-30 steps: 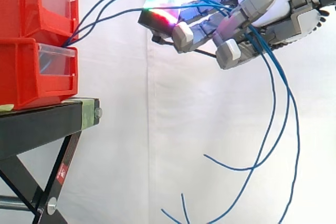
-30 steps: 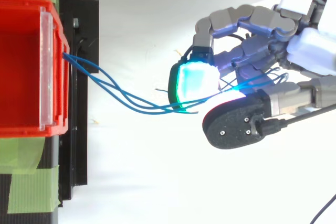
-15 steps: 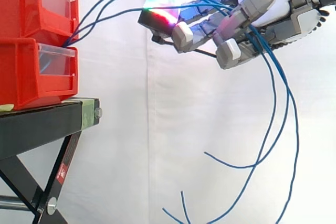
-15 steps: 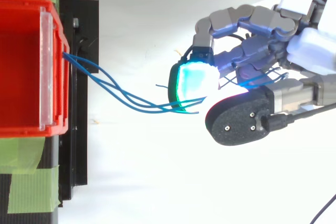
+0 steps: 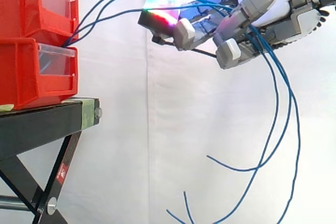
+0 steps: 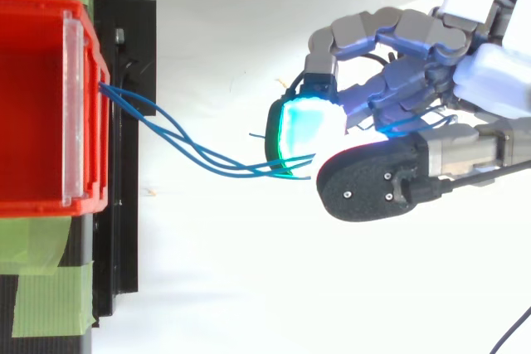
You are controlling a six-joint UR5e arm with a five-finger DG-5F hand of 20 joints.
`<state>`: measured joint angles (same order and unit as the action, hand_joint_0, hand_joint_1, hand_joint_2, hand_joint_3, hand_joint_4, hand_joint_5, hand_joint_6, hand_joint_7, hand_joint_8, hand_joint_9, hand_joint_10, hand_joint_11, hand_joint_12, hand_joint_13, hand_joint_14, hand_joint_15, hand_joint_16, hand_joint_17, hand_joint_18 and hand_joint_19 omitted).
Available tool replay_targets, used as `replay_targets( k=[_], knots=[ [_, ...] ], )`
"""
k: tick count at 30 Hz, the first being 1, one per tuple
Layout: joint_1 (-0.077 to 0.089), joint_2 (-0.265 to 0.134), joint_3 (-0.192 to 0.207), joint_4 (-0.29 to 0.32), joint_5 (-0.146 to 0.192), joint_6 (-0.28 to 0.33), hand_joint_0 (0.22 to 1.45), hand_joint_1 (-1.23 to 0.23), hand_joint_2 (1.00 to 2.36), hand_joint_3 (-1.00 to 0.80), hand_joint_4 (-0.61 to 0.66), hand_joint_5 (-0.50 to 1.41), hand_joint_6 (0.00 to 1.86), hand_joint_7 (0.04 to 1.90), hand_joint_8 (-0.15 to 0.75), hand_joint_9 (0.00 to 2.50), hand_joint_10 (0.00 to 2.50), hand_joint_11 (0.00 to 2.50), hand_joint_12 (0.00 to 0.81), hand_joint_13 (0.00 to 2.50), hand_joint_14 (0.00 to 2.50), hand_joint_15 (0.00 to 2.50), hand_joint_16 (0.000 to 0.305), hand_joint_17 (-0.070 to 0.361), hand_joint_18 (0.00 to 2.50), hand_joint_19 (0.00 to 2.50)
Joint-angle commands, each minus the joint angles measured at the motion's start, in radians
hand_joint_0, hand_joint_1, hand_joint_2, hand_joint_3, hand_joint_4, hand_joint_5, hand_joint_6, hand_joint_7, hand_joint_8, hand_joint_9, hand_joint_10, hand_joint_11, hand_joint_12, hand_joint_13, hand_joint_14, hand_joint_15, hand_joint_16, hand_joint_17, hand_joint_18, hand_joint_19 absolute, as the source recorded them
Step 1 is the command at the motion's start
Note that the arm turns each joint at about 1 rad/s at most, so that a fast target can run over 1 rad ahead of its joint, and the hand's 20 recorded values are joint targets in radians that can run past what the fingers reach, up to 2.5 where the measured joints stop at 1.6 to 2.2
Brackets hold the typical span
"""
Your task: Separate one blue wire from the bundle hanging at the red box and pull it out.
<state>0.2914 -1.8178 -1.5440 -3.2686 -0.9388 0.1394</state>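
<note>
Status on the separating step: hand (image 5: 278, 9) sits well out from the red box (image 5: 26, 72), fingers curled with the blue wires (image 6: 207, 159) running through them. From above, the strands go in under the glowing pad (image 6: 309, 128) right beside the thumb (image 6: 369, 192). I read that as a pinch on the whole bundle, not on one strand. Can't tell which strand each finger bears on.

Ahead of the fingertips the wires span back to the box, a bit slack and crossing each other. Below the hand the tails (image 5: 184, 213) hang free.

My plan:
- Don't pull yet.
- Ease the curl enough to let two strands slip, and trap only one between pad and thumb.
- Draw straight away from the box.
- Watch the span: one strand should go taut while the others sag.
- If all tighten together, stop and regrip.

Main risk is dragging the lot out.
</note>
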Motion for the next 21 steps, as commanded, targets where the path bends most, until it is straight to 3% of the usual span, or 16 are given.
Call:
replay_targets(
  k=[1, 14, 21],
  knots=[
    [0.000, 0.000, -0.001, 0.000, 0.000, 0.000, 0.65, -0.67, 1.03, -0.10, 0.05, -0.22, 0.81, 1.12, 0.265, 0.83, 0.01, 1.50, 0.319, 1.11, 2.50, 0.37, 0.048, 0.108, 0.95, 1.21],
    [0.000, 0.000, -0.001, 0.000, 0.000, 0.000, 0.67, -0.91, 1.02, -0.26, 0.04, -0.24, 0.80, 1.19, 0.253, 0.68, 0.01, 1.50, 0.327, 1.01, 2.50, 0.40, 0.049, 0.111, 0.85, 1.21],
    [0.000, 0.000, 0.001, 0.000, 0.000, 0.000, 0.70, -0.95, 1.02, -0.31, 0.03, -0.24, 0.81, 1.19, 0.251, 0.67, 0.01, 1.48, 0.318, 1.00, 2.50, 0.40, 0.049, 0.111, 0.85, 1.19]
  ],
)
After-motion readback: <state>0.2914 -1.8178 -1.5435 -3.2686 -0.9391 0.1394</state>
